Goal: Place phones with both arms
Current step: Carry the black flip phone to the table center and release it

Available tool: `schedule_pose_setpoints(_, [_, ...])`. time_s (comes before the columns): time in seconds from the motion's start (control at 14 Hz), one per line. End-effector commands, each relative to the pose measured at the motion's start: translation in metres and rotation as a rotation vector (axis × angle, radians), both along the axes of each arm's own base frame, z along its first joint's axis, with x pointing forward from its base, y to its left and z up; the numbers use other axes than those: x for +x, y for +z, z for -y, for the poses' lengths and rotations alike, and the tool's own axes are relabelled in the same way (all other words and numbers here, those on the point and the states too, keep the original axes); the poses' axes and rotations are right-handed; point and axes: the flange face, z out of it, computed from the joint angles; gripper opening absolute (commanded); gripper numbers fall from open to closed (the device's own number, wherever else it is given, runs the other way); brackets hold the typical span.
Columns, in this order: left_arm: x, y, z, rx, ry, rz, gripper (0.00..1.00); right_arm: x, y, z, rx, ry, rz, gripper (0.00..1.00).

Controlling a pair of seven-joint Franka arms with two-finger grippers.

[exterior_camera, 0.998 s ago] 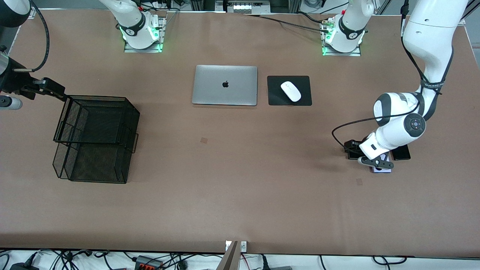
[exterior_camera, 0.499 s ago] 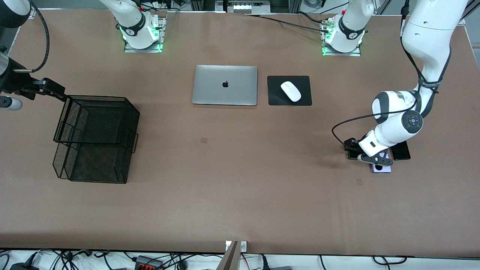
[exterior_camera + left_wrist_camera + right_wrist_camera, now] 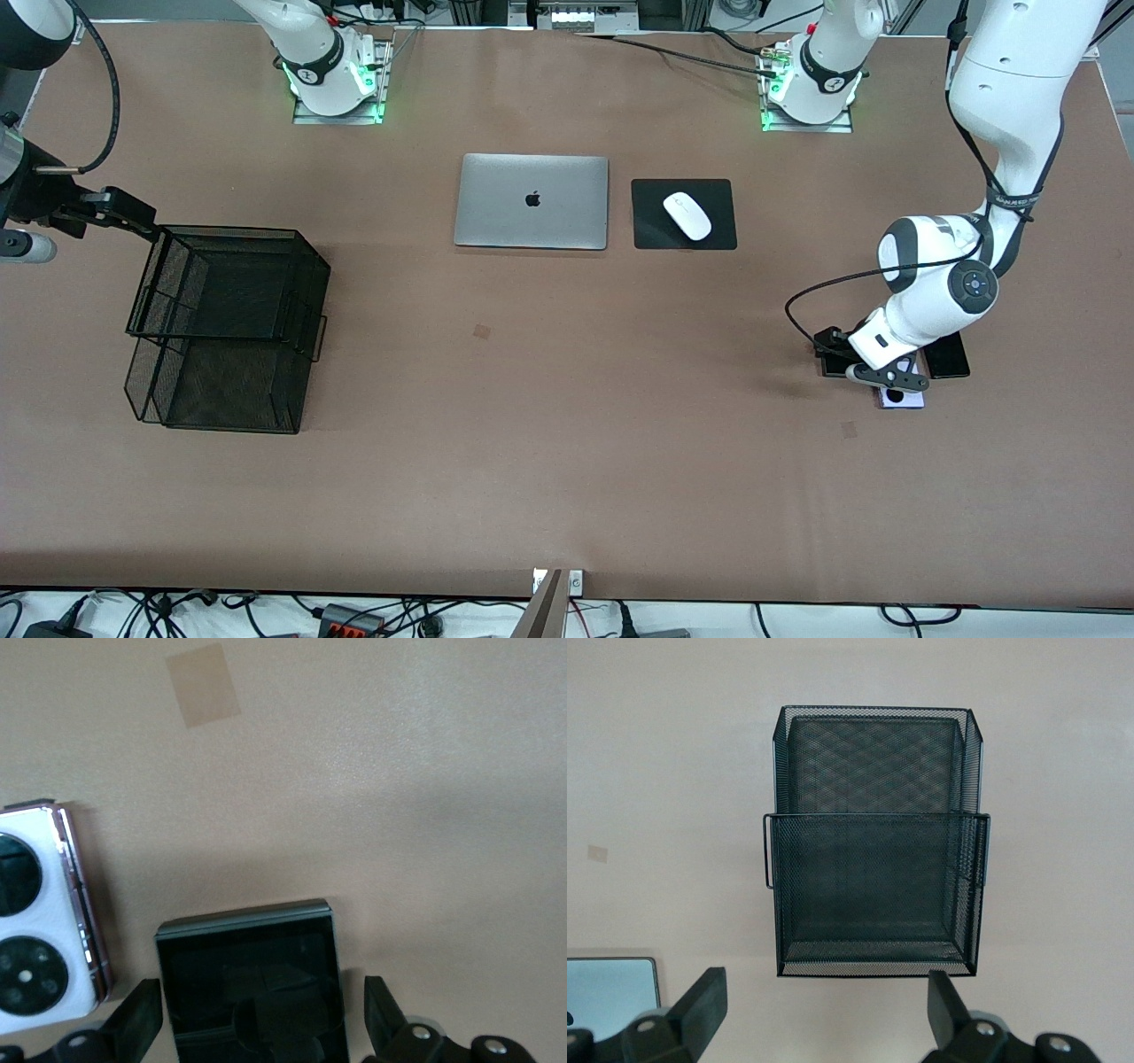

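Note:
Three phones lie close together toward the left arm's end of the table. The squarish black folded phone (image 3: 252, 974) lies flat between the spread fingertips (image 3: 140, 1017) of my left gripper (image 3: 259, 1020), which is open just above it and touches nothing. Beside it lies the lilac phone (image 3: 40, 921) with two black round lenses. In the front view the left gripper (image 3: 886, 379) covers most of the black folded phone (image 3: 831, 365) and the lilac phone (image 3: 902, 400); the long slim black slab (image 3: 948, 360) lies beside them. My right gripper (image 3: 824, 1014) hangs open and empty by the mesh basket (image 3: 873, 713).
The two-tier black mesh basket (image 3: 230, 232) stands toward the right arm's end of the table. A closed silver laptop (image 3: 532, 201) and a white mouse (image 3: 687, 215) on a black pad (image 3: 651, 232) lie between the arms' bases.
The left arm has drawn in slightly and settled lower over the phones. The right arm has hardly moved. Both grippers stay open.

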Motion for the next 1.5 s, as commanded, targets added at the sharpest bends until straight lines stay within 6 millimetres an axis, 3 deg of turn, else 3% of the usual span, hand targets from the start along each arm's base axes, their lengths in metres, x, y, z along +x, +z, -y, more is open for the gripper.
schedule_pose_setpoints(0.0, [-0.001, -0.002, -0.001, -0.011, -0.011, 0.016, 0.97, 0.003, -0.004, -0.003, 0.009, 0.011, 0.002, 1.00])
schedule_pose_setpoints(0.14, [-0.001, -0.001, -0.001, -0.010, -0.013, 0.016, 0.88, 0.003, -0.004, -0.003, 0.011, 0.011, 0.004, 1.00])
schedule_pose_setpoints(0.43, [0.004, 0.010, 0.001, -0.013, 0.009, 0.021, 0.53, 0.004, -0.007, -0.005, 0.013, 0.015, -0.005, 1.00])
schedule_pose_setpoints(0.57, [0.014, 0.031, 0.018, -0.026, 0.069, -0.029, 0.51, 0.007, -0.012, -0.004, 0.014, 0.012, -0.010, 1.00])
schedule_pose_setpoints(0.86, [0.036, 0.090, 0.110, -0.046, 0.222, -0.144, 0.51, 0.009, -0.017, -0.010, 0.016, 0.023, -0.018, 1.00])
schedule_pose_setpoints(1.07, [0.045, 0.138, 0.211, -0.063, 0.332, -0.114, 0.47, 0.015, -0.023, -0.014, 0.019, 0.029, -0.013, 1.00])
schedule_pose_setpoints(1.21, [0.047, 0.149, 0.280, -0.094, 0.390, -0.100, 0.47, 0.020, -0.029, -0.018, 0.048, 0.025, -0.003, 1.00])
schedule_pose_setpoints(1.35, [0.042, 0.145, 0.338, -0.109, 0.389, -0.083, 0.46, 0.023, -0.036, -0.023, 0.064, 0.030, -0.011, 1.00])
schedule_pose_setpoints(1.43, [0.033, 0.140, 0.375, -0.120, 0.356, -0.081, 0.45, 0.024, -0.039, -0.039, 0.065, 0.053, -0.013, 1.00])
